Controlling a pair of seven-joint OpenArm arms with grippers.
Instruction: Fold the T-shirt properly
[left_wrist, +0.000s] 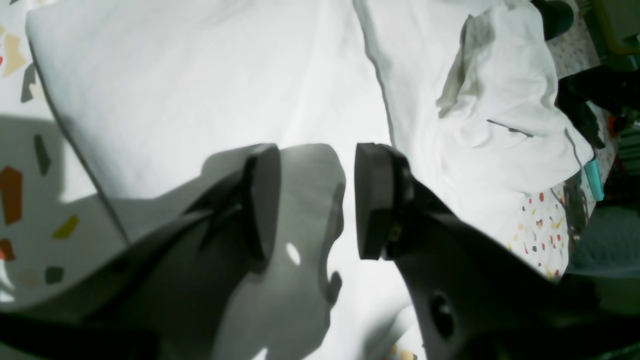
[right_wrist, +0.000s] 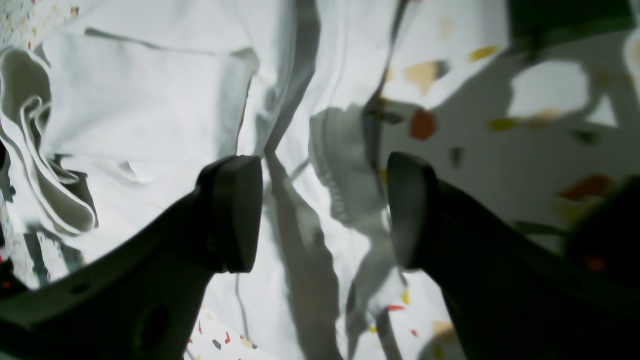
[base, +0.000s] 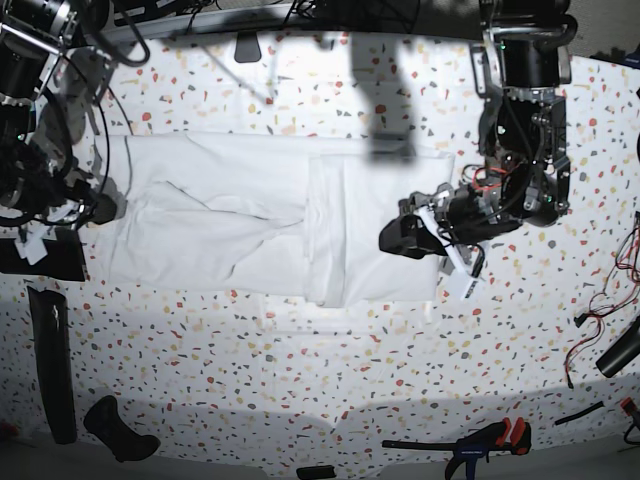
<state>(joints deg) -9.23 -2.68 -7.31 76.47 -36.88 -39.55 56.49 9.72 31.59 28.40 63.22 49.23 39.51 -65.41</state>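
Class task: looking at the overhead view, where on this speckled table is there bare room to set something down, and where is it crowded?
Bare: the wide strip of speckled terrazzo tabletop between the large wrinkled white T-shirt and the black-and-red clamp. Crowded: the shirt's ends, where the left gripper and right gripper hover.

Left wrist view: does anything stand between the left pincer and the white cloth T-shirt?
Nothing visible does. The open left pincer hangs directly over bare white cloth T-shirt, only its shadow between.
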